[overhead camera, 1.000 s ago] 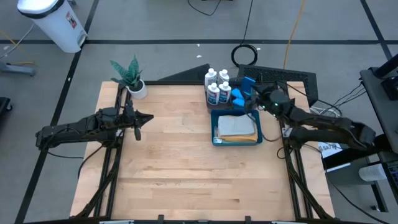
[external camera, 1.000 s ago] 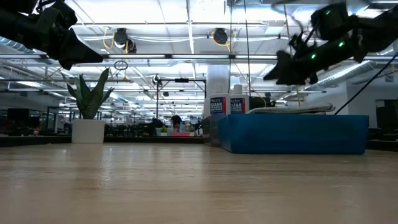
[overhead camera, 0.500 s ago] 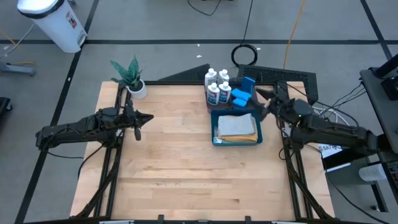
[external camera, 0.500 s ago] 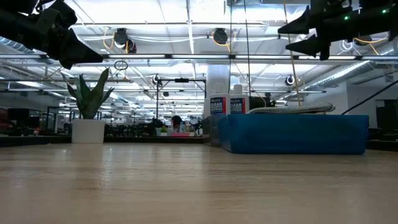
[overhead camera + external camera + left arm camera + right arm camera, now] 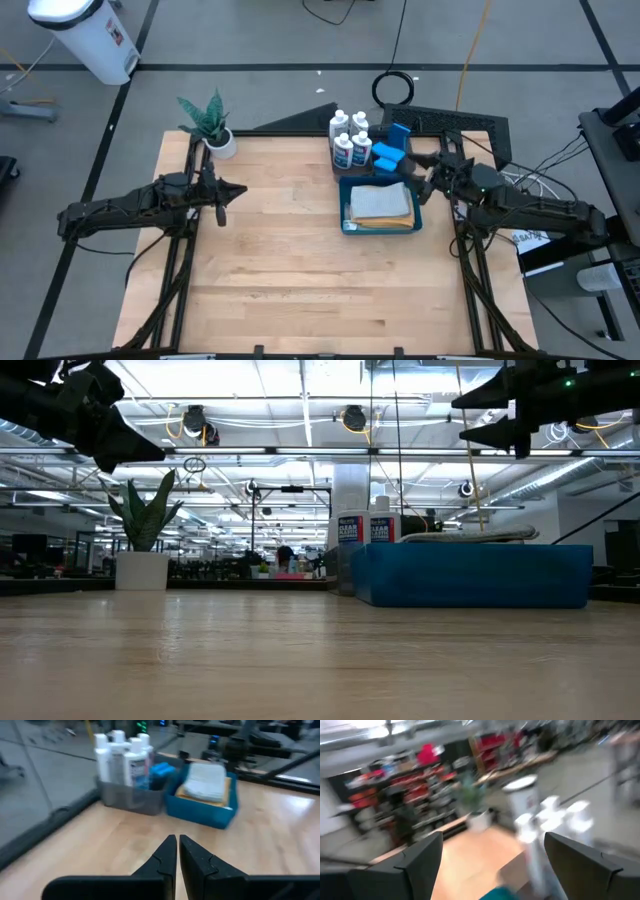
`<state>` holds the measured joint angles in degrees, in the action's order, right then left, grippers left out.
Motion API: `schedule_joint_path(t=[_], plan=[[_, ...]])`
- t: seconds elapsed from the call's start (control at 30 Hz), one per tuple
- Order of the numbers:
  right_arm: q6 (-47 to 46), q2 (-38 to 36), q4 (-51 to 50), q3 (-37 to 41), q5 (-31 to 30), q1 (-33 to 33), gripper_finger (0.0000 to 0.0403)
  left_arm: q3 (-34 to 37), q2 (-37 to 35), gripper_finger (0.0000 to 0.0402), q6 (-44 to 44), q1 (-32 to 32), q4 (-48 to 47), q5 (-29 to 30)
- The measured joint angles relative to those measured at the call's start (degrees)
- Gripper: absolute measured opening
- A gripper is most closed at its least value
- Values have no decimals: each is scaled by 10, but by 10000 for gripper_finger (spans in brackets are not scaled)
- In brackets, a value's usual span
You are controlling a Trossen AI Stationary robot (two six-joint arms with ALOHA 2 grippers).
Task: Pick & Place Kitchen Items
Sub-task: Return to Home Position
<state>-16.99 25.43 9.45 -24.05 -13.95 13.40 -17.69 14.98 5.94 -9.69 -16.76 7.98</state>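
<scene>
Several white bottles with blue labels (image 5: 350, 138) stand in a dark grey tray (image 5: 131, 800) at the table's far edge, with bright blue sponges (image 5: 391, 148) beside them. A grey cloth (image 5: 380, 203) lies folded on an orange one in the blue bin (image 5: 346, 205). My right gripper (image 5: 420, 172) is open and empty, level, high above the bin's right rim; it also shows in the low view (image 5: 487, 415) and its own wrist view (image 5: 492, 865). My left gripper (image 5: 234, 190) is shut and empty above the table's left part (image 5: 177, 851).
A potted green plant (image 5: 210, 122) in a white pot stands at the far left corner. The bare wooden tabletop (image 5: 300, 270) spreads between the arms and toward the near edge. Cables and a dark stand (image 5: 470, 125) lie beyond the far right corner.
My right gripper has risen from just above the sponges, drawn back toward the table's right edge and tipped from slanting down to level. The sponges, bottles and cloths stay where they were.
</scene>
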Motion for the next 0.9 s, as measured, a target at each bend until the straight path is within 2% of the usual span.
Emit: schedule_joint_path(t=[0.13,0.23,0.4,0.5,0.6,0.67,0.73,0.83,0.9], plan=[[-33,4,-25,0,76,-4,324,11,-1,26,-9,1,20,-54],[-20,-15,-19,0,83,-4,325,24,-19,26,-11,1,37,-77],[12,-80,-38,0,84,-4,325,25,-88,26,-14,1,13,-59],[51,-116,-51,9,127,-4,325,25,-131,26,-32,1,-8,-74],[84,-148,14,57,185,-4,325,31,-146,26,-42,1,-1,-96],[87,-163,96,108,212,-4,325,45,-146,26,-49,1,8,-121],[87,-169,193,160,233,-4,325,65,-146,26,-56,1,58,-137],[73,-169,301,219,230,-4,325,100,-146,26,-58,1,98,-127],[66,-175,310,227,230,-3,325,107,-146,26,-61,0,116,-112]])
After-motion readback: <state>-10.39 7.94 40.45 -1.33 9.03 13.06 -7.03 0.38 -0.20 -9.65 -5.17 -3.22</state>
